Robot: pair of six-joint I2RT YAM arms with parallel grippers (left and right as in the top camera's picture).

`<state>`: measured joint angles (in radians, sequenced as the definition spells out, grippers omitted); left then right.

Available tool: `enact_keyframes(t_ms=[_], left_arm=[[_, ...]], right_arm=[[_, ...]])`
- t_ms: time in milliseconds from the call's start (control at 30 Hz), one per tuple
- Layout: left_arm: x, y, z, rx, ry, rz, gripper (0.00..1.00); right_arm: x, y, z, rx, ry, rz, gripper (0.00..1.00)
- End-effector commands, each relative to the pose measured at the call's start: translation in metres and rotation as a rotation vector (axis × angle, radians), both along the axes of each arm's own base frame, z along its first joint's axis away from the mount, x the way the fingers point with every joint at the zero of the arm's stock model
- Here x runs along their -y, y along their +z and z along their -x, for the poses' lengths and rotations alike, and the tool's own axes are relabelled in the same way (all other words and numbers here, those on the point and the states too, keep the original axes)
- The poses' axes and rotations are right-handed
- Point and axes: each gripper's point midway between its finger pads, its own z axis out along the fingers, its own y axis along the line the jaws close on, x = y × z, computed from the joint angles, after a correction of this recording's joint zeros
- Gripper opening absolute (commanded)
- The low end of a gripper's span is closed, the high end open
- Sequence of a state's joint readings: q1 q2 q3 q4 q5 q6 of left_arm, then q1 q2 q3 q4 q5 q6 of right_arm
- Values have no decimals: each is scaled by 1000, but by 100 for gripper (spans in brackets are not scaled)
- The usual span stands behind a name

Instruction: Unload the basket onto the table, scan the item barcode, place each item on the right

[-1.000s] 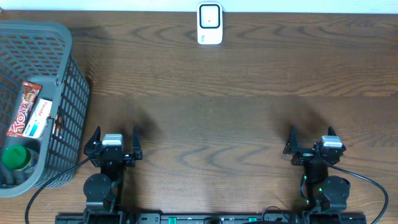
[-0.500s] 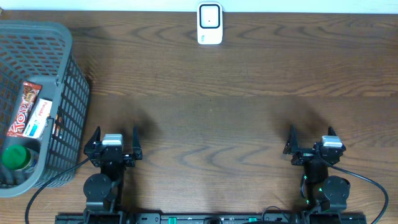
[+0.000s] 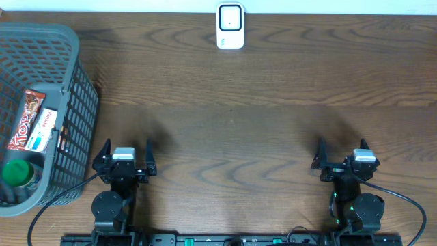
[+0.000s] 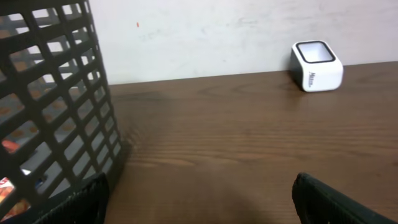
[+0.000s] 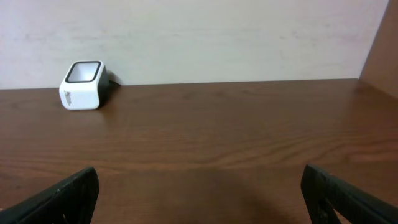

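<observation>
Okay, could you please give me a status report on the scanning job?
Left gripper open, empty; right gripper open, empty. Candy bar, small box, green-capped container in basket, none picked. Scanner at far edge, nothing in the way.

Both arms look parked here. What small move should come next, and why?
Probably raise the left hand and swing it toward the dark grey plastic mesh basket. It and the right hand stand open and empty; the items, like the red chocolate bar, lie in that basket on the left side, and nothing sits before the small white box-shaped scanner.
</observation>
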<state>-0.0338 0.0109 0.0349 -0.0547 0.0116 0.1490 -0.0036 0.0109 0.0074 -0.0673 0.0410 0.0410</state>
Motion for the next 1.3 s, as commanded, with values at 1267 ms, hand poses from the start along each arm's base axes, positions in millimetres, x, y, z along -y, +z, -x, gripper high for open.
enact_keyframes(t_ms=[1267], left_arm=[[5, 22, -9, -66, -27, 20, 93]], right_arm=[[2, -1, 0, -2, -8, 5, 99]])
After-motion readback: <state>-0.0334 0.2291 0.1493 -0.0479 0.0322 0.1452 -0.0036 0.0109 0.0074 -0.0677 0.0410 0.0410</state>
